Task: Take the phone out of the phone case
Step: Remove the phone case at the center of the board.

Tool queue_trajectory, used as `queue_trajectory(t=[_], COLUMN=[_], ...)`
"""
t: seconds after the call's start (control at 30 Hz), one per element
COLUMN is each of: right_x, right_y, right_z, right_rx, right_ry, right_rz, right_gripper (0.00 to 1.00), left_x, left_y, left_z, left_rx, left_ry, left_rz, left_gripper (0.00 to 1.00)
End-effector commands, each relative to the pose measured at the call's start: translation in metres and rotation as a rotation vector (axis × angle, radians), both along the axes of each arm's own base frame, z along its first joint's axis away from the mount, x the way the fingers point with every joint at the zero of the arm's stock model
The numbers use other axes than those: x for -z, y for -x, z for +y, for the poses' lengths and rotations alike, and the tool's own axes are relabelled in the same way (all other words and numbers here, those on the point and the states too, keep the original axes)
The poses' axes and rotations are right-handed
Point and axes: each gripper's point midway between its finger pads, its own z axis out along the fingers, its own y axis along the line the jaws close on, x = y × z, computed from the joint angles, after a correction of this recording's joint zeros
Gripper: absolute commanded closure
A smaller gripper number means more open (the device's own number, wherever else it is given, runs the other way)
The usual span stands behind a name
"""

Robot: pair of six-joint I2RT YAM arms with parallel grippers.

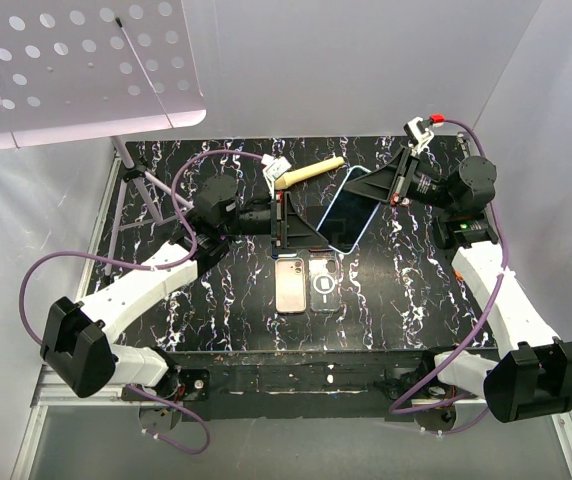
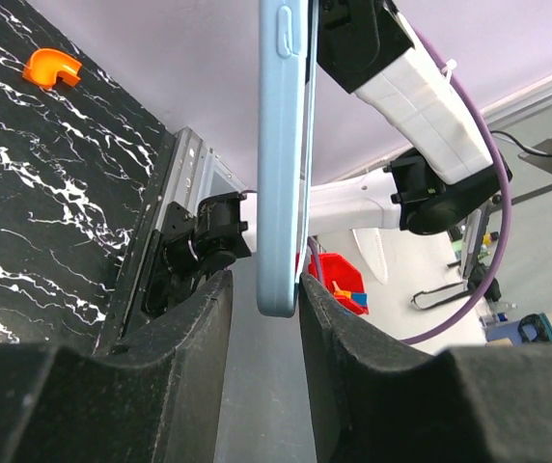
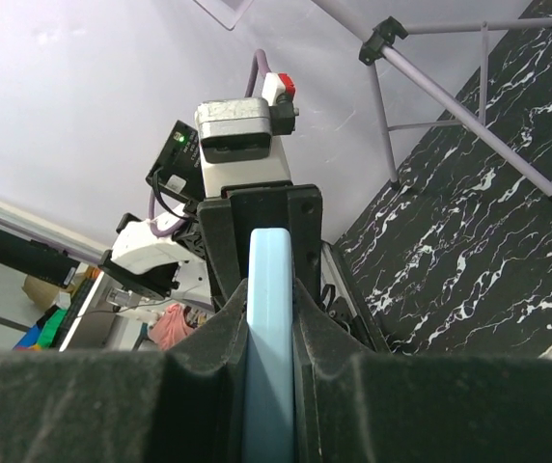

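Observation:
A phone (image 1: 349,208) with a dark screen sits inside a light blue phone case (image 1: 364,234), held tilted above the black marble table (image 1: 216,300). My right gripper (image 1: 391,186) is shut on the far right end of the case. In the right wrist view the blue case (image 3: 269,318) is pinched edge-on in the right gripper (image 3: 269,289). My left gripper (image 1: 316,225) straddles the case's near left end. The left wrist view shows the case (image 2: 283,145) hanging into the left gripper (image 2: 266,289); one finger touches it and a gap shows at the other.
A pinkish phone (image 1: 291,284) case and a clear case (image 1: 323,283) lie side by side near the table's middle. A wooden-handled tool (image 1: 308,172) lies at the back. A tripod stand (image 1: 141,190) with a perforated white board (image 1: 76,70) stands at the back left. An orange piece (image 2: 51,68) lies on the table.

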Motion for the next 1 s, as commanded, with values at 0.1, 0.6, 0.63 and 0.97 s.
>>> queue_trajectory(t=[0.1,0.6,0.63,0.97], right_x=[-0.028,-0.027,-0.029,-0.067], right_y=[0.014,0.026,0.030,0.065], right_z=[-0.003,0.000,0.000,-0.006], right_rx=[0.006,-0.040,-0.047,-0.185], right_ry=[-0.022,-0.029,-0.033,-0.205], right_rz=[-0.100,-0.088,-0.085,-0.051], right_gripper=[0.99,0.99,0.99,0.99], left_x=[-0.019,-0.031,-0.028,-0.033], left_y=[-0.006,0.005,0.006,-0.017], left_z=[0.003,0.002,0.002,-0.010], left_rx=[-0.014,0.115,0.119,0.233], left_ry=[0.044,0.115,0.115,0.276], left_rz=[-0.049,-0.283,-0.328,-0.381], left_gripper=[0.76,1.00,1.00,1.00])
